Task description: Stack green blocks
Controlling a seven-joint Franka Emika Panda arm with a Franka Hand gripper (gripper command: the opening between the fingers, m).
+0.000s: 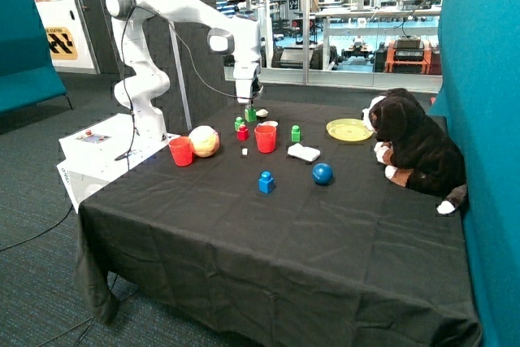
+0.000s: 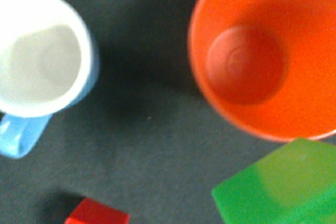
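Note:
My gripper [image 1: 250, 106] hangs just behind the red cup [image 1: 266, 137], shut on a green block [image 1: 250, 114] held a little above the cloth. In the wrist view this green block [image 2: 283, 182] looms large and close beside the red cup's [image 2: 262, 51] rim. A second green block [image 1: 239, 123] stands beside the small red block [image 1: 243, 132], behind and to the left of the gripper. A third green block [image 1: 295, 133] stands on the other side of the red cup. The fingers do not show in the wrist view.
A white mug with a blue handle [image 2: 42, 51] stands by the red cup, with the red block [image 2: 97, 214] nearby. Also on the black cloth are another red cup [image 1: 180, 151], a pale ball [image 1: 204, 141], a blue block [image 1: 266, 182], a blue ball [image 1: 322, 173], a yellow plate [image 1: 349, 129] and a plush dog [image 1: 414, 144].

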